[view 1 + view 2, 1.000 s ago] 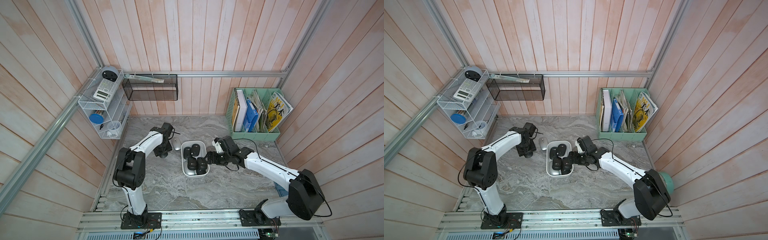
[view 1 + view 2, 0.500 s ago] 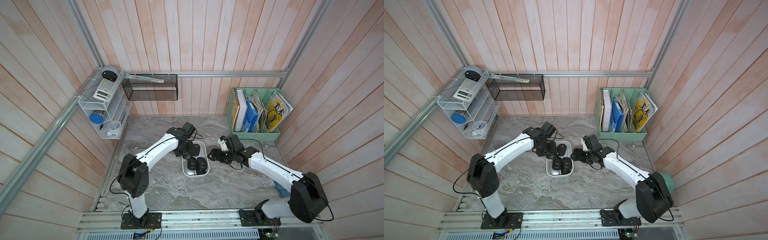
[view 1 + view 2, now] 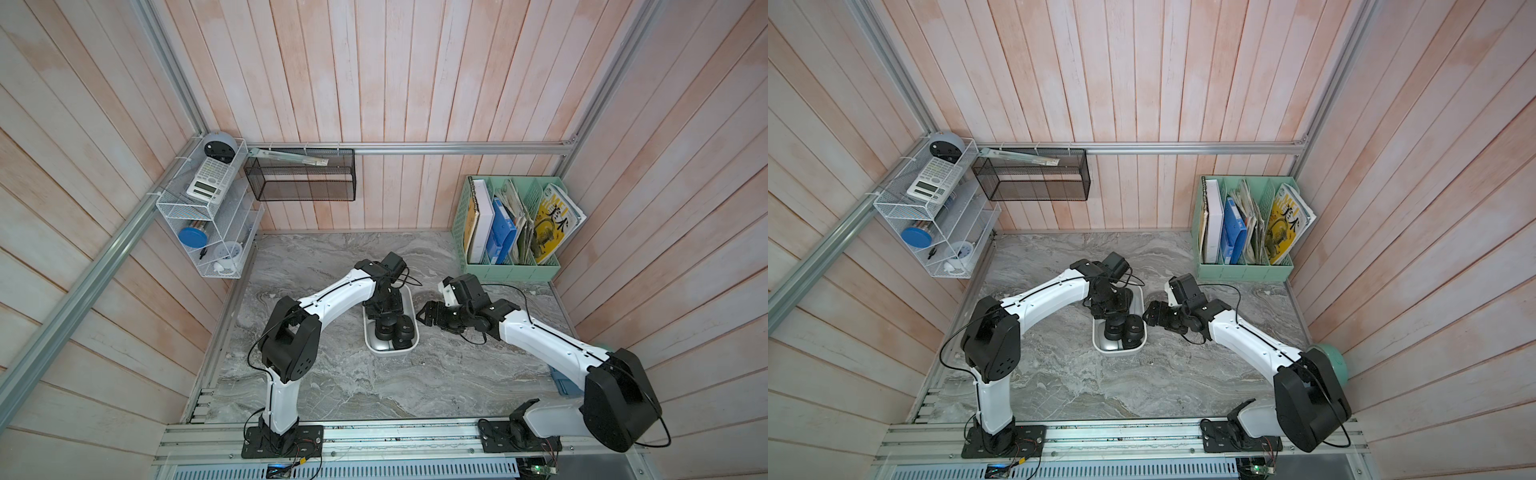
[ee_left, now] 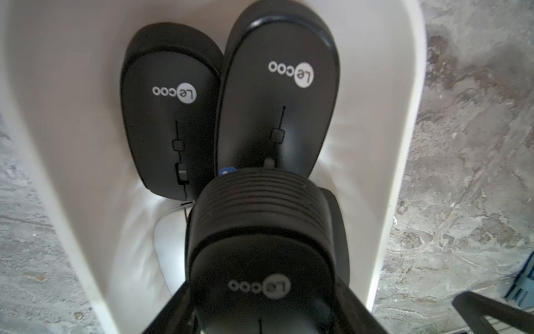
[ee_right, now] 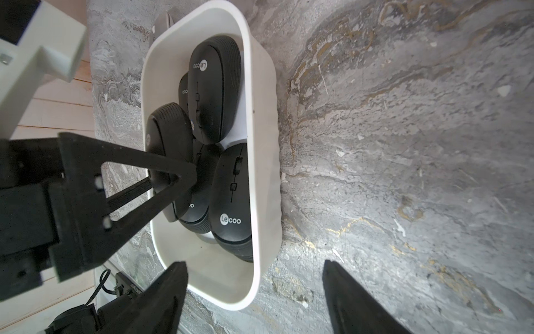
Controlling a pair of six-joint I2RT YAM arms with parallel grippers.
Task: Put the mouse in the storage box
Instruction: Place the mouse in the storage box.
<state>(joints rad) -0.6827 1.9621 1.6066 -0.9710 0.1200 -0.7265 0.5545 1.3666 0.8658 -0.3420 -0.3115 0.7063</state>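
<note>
Mouse: a black mouse [image 4: 260, 260] hangs in the left gripper [image 3: 384, 309] over the 12 o'clock half of the storage box [image 5: 261, 121], inside its rim line.
Left jaws: clamped on the mouse's sides.
Right jaws: spread and empty; the right gripper [image 5: 252, 264] waits just beside the box at 3 o'clock.
Contents: other black mice [image 4: 173, 115] crowd the 6 o'clock half.
Step in hand: judged the release. Lower until the mouse rests, part the jaws slightly, then lift straight up so nothing drags over the rim.
Hidden: contact beneath the held mouse cannot be told. A pale shape [image 4: 169, 240] underneath may be a mouse or the floor. The left fingers are partly cut off in the wrist view.
</note>
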